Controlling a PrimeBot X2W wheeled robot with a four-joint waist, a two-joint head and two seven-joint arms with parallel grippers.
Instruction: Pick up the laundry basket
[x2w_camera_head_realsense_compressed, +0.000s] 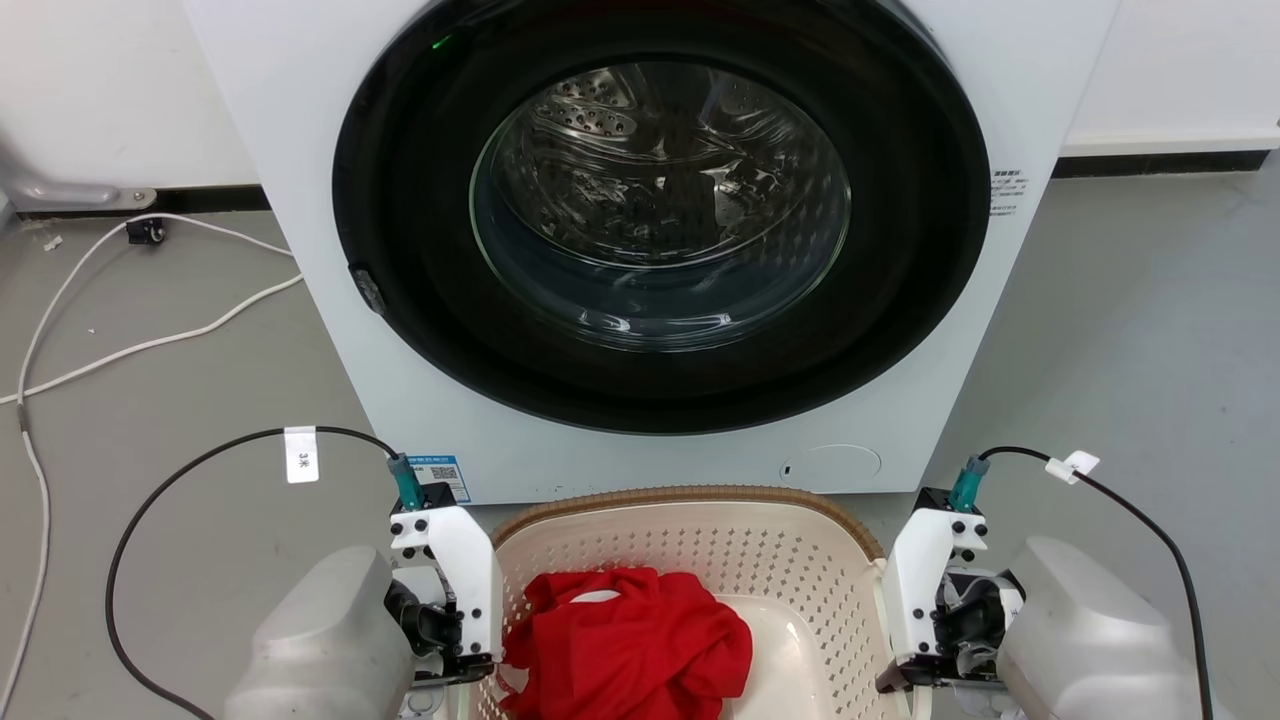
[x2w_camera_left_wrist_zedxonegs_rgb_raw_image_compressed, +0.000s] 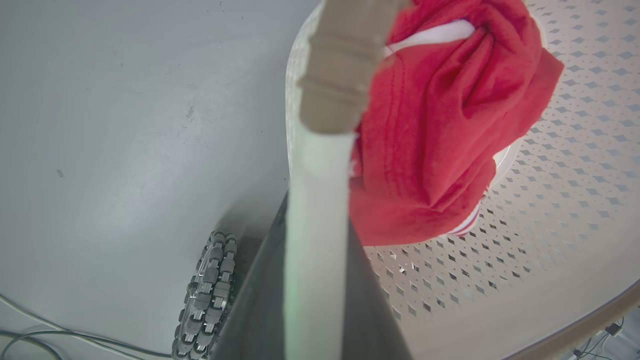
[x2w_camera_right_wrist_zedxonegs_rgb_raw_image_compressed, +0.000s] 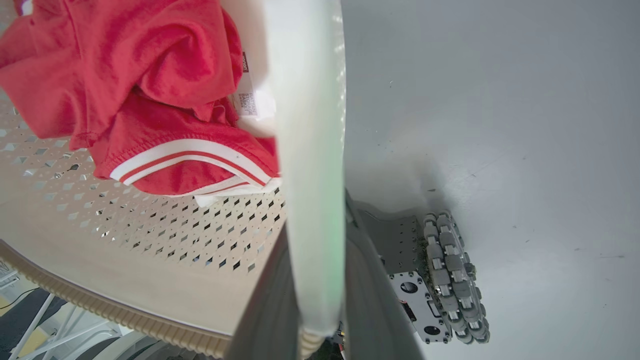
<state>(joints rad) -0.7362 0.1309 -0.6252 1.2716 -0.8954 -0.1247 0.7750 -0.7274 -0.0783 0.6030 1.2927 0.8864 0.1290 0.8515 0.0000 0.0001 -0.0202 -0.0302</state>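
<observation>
Right in front of the washing machine (x2w_camera_head_realsense_compressed: 640, 240) is the laundry basket (x2w_camera_head_realsense_compressed: 760, 560), with its far edge almost against the machine. The head view gives the big picture. The round glass door (x2w_camera_head_realsense_compressed: 660, 200) is behind the basket and a white cable (x2w_camera_head_realsense_compressed: 150, 340) lies on the floor (x2w_camera_head_realsense_compressed: 1150, 350) off to the basket's left. The left gripper (x2w_camera_head_realsense_compressed: 468, 665) and right gripper (x2w_camera_head_realsense_compressed: 905, 675) are at the basket's two sides, but from up there you can't make out their fingers.

The wrist views fill that in. On the left one, the dark fingers (x2w_camera_left_wrist_zedxonegs_rgb_raw_image_compressed: 252, 310) sit either side of the basket's white handle (x2w_camera_left_wrist_zedxonegs_rgb_raw_image_compressed: 317, 190), pinched snug against it. Same on the right: fingers (x2w_camera_right_wrist_zedxonegs_rgb_raw_image_compressed: 372, 310) clamped on the other handle (x2w_camera_right_wrist_zedxonegs_rgb_raw_image_compressed: 310, 125). Those views also catch a roller wheel (x2w_camera_left_wrist_zedxonegs_rgb_raw_image_compressed: 207, 295) on the grey floor just outside the basket wall.

The basket itself is cream plastic, walls full of little diamond holes, with a ribbed brown rim (x2w_camera_head_realsense_compressed: 690, 494). A crumpled red shirt (x2w_camera_head_realsense_compressed: 630, 640) lies inside. The right wrist view picks up its white-and-red striped trim (x2w_camera_right_wrist_zedxonegs_rgb_raw_image_compressed: 190, 155) and a label (x2w_camera_right_wrist_zedxonegs_rgb_raw_image_compressed: 247, 102). Can't tell whether the basket's bottom is off the floor.
</observation>
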